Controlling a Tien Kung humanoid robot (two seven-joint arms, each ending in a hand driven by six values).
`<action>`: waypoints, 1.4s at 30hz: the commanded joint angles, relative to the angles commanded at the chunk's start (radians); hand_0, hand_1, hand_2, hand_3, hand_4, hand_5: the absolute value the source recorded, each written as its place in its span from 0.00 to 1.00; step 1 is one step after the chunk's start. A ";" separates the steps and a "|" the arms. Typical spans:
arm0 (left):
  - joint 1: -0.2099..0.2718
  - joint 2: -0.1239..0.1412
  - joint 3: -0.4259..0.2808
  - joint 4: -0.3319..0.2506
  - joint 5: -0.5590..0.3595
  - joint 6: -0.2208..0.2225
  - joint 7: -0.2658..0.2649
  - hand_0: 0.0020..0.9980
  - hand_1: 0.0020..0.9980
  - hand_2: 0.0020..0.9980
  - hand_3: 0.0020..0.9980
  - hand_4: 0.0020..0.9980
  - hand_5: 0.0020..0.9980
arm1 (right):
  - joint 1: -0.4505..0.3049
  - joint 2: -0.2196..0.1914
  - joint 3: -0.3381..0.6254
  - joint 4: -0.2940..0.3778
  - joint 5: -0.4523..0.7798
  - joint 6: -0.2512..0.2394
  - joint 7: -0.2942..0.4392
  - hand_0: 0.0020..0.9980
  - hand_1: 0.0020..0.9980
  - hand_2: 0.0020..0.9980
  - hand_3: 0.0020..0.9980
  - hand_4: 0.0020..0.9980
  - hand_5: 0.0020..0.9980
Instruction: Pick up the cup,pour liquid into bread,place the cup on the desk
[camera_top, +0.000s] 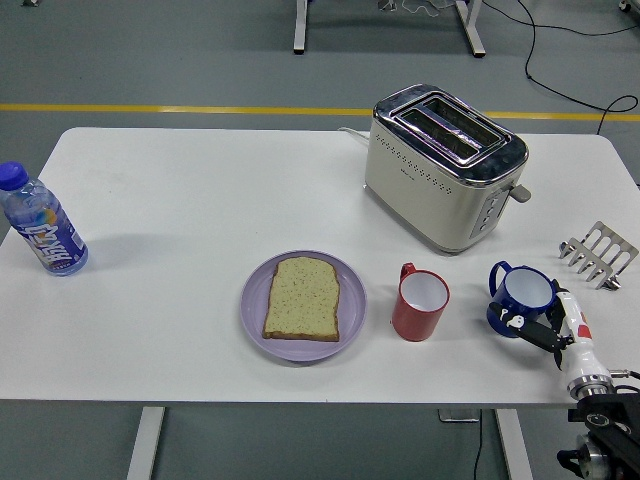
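The white desk (200, 200) carries a cream toaster (445, 165) at one o'clock, a purple plate (355, 300) at centre holding the bread (303, 298), a red mug (420, 305) just at its three o'clock side, then the blue cup (522, 298) at four o'clock; my right hand (545, 325) has its fingers curled around that cup, which stands on the desk

right hand (540, 325) hides the blue cup's (522, 293) near side
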 joint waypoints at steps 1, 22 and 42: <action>0.000 0.000 0.001 0.000 -0.002 0.000 -0.001 0.69 0.76 0.77 0.61 0.40 1.00 | 0.002 0.000 -0.002 -0.002 0.003 0.000 0.001 0.80 0.69 0.79 0.81 0.94 0.12; -0.003 0.002 0.010 0.000 -0.018 -0.001 -0.004 0.69 0.76 0.77 0.61 0.40 1.00 | 0.015 -0.001 -0.030 -0.015 0.098 0.004 0.048 0.75 0.64 0.72 0.75 0.88 0.05; -0.003 0.003 0.014 0.000 -0.024 -0.002 -0.006 0.69 0.76 0.77 0.61 0.40 1.00 | 0.018 0.000 -0.033 -0.018 0.132 0.001 0.073 0.68 0.58 0.65 0.69 0.81 0.00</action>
